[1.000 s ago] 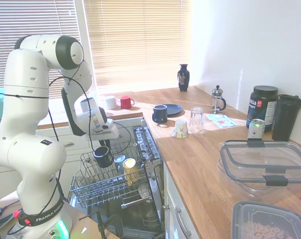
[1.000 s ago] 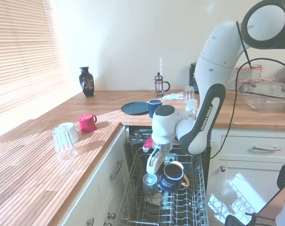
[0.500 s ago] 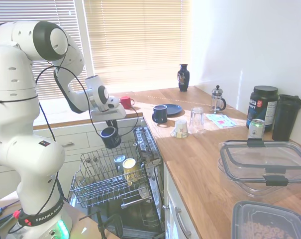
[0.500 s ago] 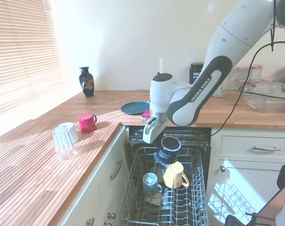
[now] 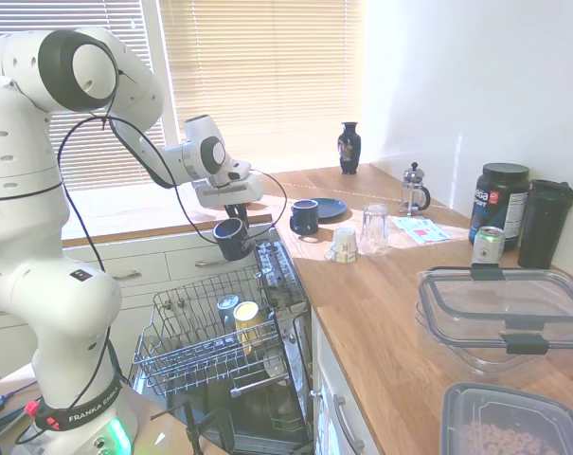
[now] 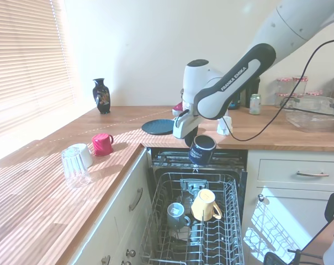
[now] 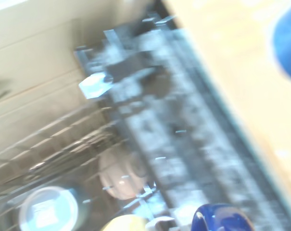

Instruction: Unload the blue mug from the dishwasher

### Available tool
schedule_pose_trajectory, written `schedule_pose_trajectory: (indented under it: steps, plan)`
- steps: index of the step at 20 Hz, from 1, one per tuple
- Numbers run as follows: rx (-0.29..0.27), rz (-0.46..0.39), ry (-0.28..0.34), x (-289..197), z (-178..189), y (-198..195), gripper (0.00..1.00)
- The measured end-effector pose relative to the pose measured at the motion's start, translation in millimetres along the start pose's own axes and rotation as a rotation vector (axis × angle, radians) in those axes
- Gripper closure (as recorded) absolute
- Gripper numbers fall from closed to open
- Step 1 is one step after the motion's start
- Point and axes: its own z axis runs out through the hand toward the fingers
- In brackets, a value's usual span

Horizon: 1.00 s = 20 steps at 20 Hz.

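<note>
navy blue mug (image 6: 202, 150), white print unreadable, hangs pinched by the end effector (image 6: 192, 136) above the dishwasher (image 6: 194, 232).

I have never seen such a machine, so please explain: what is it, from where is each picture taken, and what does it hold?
It is a white robot arm with a two-finger gripper. Two pictures come from room cameras on opposite sides of the arm; the blurred third comes from a camera on its wrist. The gripper holds a blue mug in the air above the open dishwasher, whose rack holds a yellow mug and a grey cup. On the counter stand another blue mug, a red mug and a vase.
</note>
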Motion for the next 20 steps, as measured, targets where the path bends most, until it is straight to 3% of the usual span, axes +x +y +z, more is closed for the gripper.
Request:
schedule_pose_trajectory:
  steps: [7, 20]
  plan:
    - [-0.040, 0.061, 0.002, 60.7, -13.2, 34.8, 1.00]
    - [-0.115, 0.101, -0.041, 150.3, 21.8, 39.4, 1.00]
